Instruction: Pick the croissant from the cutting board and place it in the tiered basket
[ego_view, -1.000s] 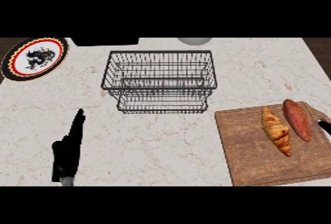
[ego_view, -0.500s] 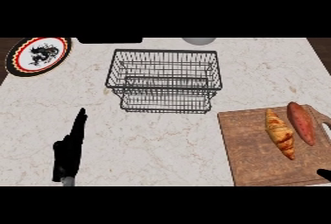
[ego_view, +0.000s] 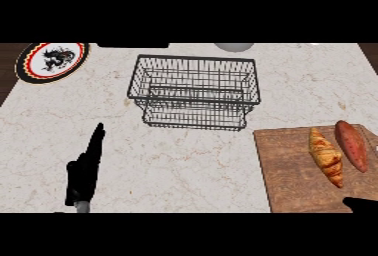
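Everything has slid right in my view. Croissant (ego_view: 325, 156) lies lengthwise on the cutting board (ego_view: 291, 170), just above my right hand (ego_view: 362, 204) (fingers hidden, can't tell); left hand (ego_view: 85, 170), fingers straight, sits well apart.

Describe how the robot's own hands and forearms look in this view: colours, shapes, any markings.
The left hand is plain black, slim and tapering, joined to a grey forearm stub at the bottom edge. Only a black sliver of the right hand shows. No cables or markings are visible.

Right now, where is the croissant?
In the head view, the croissant lies on the cutting board at the right side, just left of the sweet potato, and below-right of the wire basket.
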